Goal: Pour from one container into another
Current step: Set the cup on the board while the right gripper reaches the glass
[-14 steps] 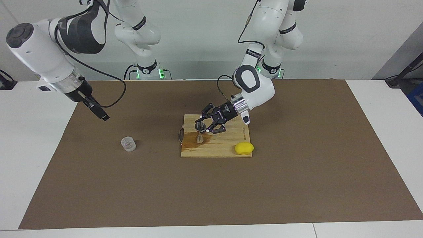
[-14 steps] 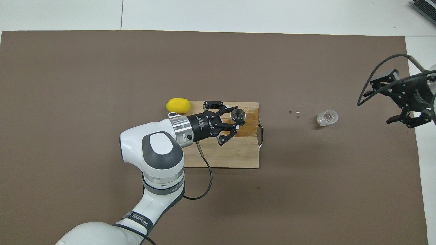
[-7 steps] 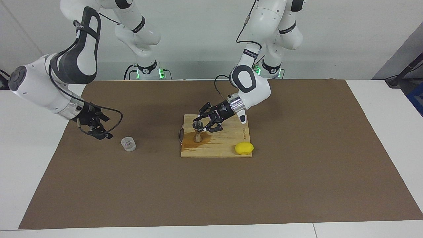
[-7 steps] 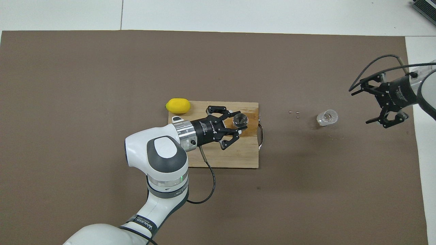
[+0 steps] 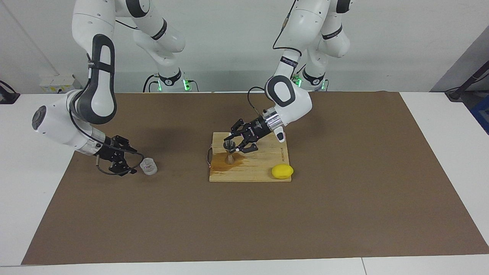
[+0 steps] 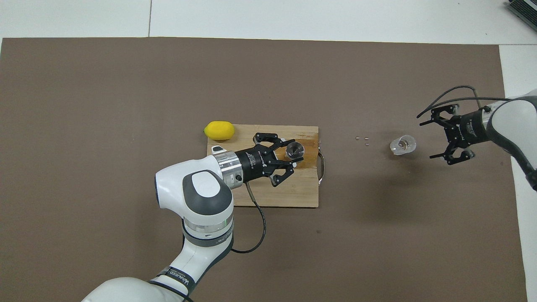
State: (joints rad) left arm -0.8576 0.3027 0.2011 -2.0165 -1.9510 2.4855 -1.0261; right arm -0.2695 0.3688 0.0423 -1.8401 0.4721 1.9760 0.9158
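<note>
Hourglass steel jigger (image 5: 229, 146) in left pincer (image 5: 233, 146); clear cylindrical cup (image 5: 148, 167).

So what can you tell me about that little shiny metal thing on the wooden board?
It is a jigger, silvery metal, hourglass-shaped: two cones joined at a narrow waist. It stands upright on the wooden cutting board, on a brownish wet-looking stain, open mouth up. The left gripper is shut on its upper cone.
</note>
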